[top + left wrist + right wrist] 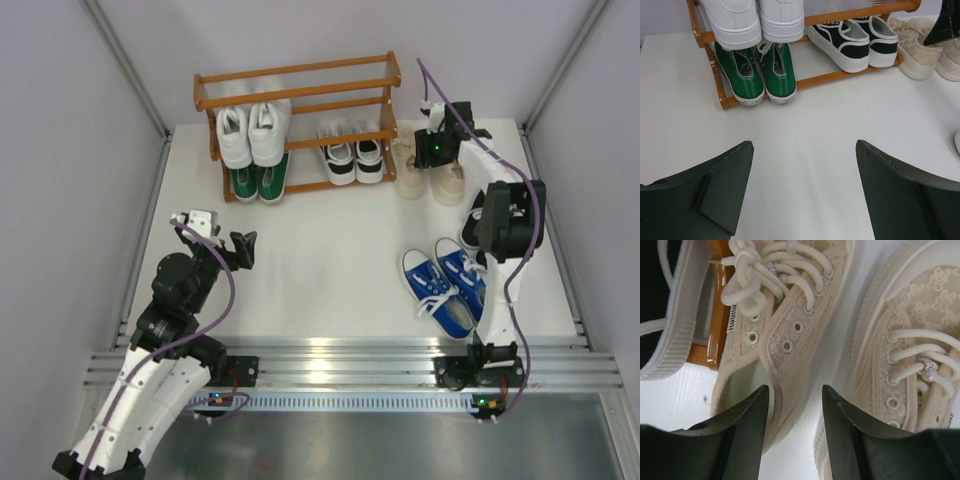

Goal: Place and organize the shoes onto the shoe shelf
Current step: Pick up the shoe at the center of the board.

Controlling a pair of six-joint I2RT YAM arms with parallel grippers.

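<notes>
Top external: six shoes [265,135] on shelf [300,72], four beside, perhaps more.

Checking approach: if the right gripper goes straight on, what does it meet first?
Likely a beige lace-up fabric sneaker: its side wall sits between the open fingers of the right gripper. Depth unclear.

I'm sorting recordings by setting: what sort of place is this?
Probably a robot lab cell, not a home: a white table walled by plain panels, two arms on an aluminium rail, and a shoe shelf as a prop.
</notes>
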